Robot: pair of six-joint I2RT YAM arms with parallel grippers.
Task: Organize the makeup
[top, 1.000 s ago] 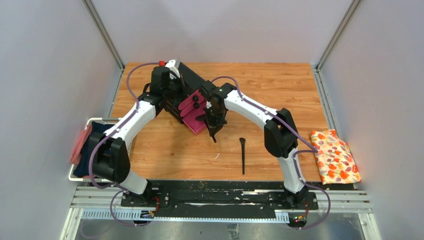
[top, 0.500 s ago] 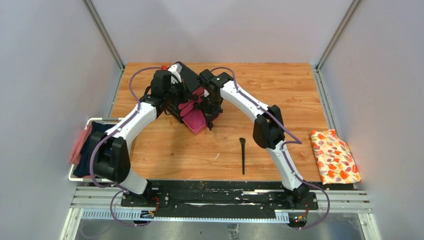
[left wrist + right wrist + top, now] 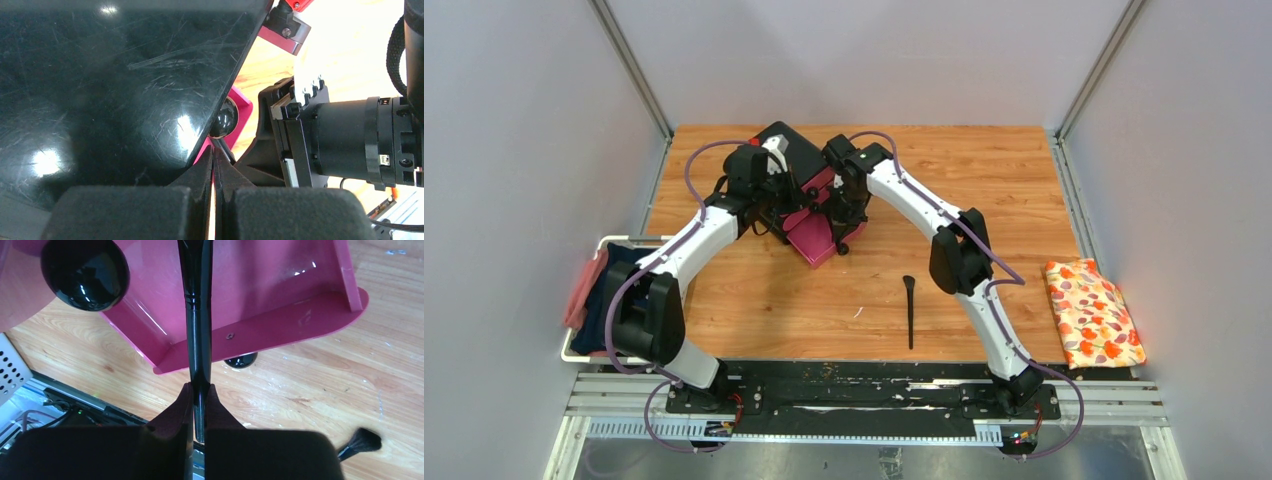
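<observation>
Right wrist cam is showing the right gripper (image 3: 198,387) clamping a glossy black brush (image 3: 196,300) over the open pink drawer (image 3: 280,300); the overhead view is hiding that. Left gripper (image 3: 213,152) is sitting pinched closed, empty, beside the scratched black box (image 3: 110,75). Second brush (image 3: 910,310) is lying on the wood table (image 3: 984,170).

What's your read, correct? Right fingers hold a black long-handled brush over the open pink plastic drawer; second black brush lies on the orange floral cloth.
One error: the second black brush lies on the wooden table, apart from the orange floral cloth, per the top external view. The right fingers do hold a black long-handled brush over the pink plastic drawer.
</observation>
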